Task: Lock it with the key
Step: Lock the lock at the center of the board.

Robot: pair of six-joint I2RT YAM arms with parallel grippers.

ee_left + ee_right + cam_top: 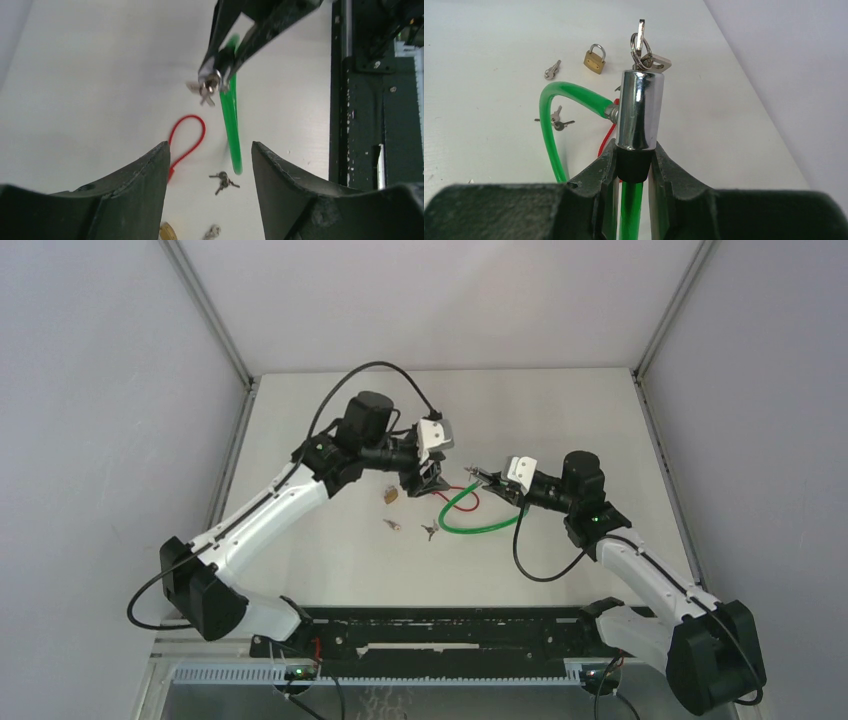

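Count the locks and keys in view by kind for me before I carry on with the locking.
Cable loops: 2 (green cable with a chrome cylinder, thin red cable loop)
Padlocks: 1 (small brass padlock)
Key sets: 3 (silver keys on a ring in that cylinder, loose silver keys near the padlock, loose silver keys by the green cable)
Total: 6

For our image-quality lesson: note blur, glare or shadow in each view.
Top external: even light, only faint shadows on the table. Left wrist: the green cable looks smeared. Right wrist: bright glare streaks on the chrome lock barrel, otherwise sharp.
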